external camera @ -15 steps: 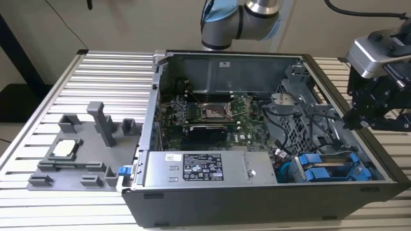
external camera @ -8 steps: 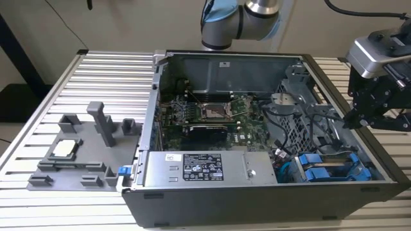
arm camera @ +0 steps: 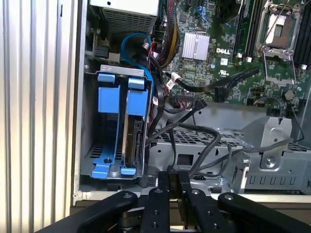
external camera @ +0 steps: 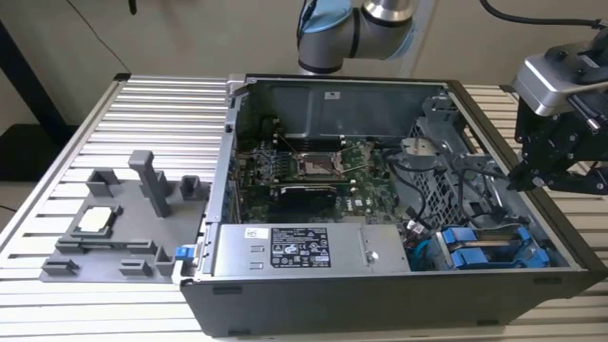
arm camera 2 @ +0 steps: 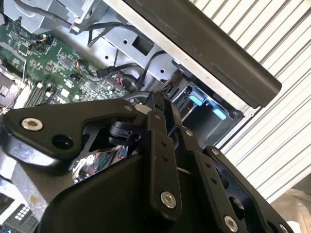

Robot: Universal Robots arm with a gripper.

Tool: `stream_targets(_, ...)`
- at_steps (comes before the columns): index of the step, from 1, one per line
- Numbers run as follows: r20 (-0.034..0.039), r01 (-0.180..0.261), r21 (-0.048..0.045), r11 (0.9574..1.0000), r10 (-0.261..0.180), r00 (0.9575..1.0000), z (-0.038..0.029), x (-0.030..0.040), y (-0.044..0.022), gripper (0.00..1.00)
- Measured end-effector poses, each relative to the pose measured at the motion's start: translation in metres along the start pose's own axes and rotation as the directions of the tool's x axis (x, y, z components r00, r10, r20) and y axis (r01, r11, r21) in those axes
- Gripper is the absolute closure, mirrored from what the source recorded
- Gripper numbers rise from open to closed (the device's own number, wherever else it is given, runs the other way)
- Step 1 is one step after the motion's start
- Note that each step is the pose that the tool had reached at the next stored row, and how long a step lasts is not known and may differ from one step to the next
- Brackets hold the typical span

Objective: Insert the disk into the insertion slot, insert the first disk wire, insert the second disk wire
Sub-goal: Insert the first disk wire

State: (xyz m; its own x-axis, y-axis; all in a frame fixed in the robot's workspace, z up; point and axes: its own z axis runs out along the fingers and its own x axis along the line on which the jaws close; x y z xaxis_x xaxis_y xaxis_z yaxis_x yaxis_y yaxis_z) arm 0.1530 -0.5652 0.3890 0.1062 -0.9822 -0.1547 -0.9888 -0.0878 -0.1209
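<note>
On ribbed table [external camera: 161,107], open case [external camera: 380,308] with disk [arm camera: 132,141]

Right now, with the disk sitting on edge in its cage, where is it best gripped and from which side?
Probably by the blue bracket framing the disk, coming in through the open side of the case. The drive cage walls cover its flat faces, leaving only the bracket's edge exposed. Black cables lie close beside it.

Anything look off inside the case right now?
Nothing damaged or spilled. The disk sits in the slot; black cables lie loose across the grey metal beside it. The gripper hangs close to them.
</note>
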Motion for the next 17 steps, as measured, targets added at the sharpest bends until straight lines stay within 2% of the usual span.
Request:
stream_targets(4, -0.0016, 0.0, -0.0005, 1.0, 0.0, 1.0, 0.0002, -0.0001, 0.0, 0.81)
stream_targets(9, -0.0161, -0.001, -0.0131, 0.9999, 0.0, 0.9999, 0.0017, 0.0002, 0.0003, 0.81)
stream_targets(13, -0.0223, -0.032, -0.0084, 0.9994, 0.032, 0.9992, 0.0056, 0.0008, 0.0007, 0.81)
stream_targets(17, -0.0289, -0.092, 0.0014, 0.9957, 0.092, 0.9953, 0.0093, 0.0014, 0.0011, 0.81)
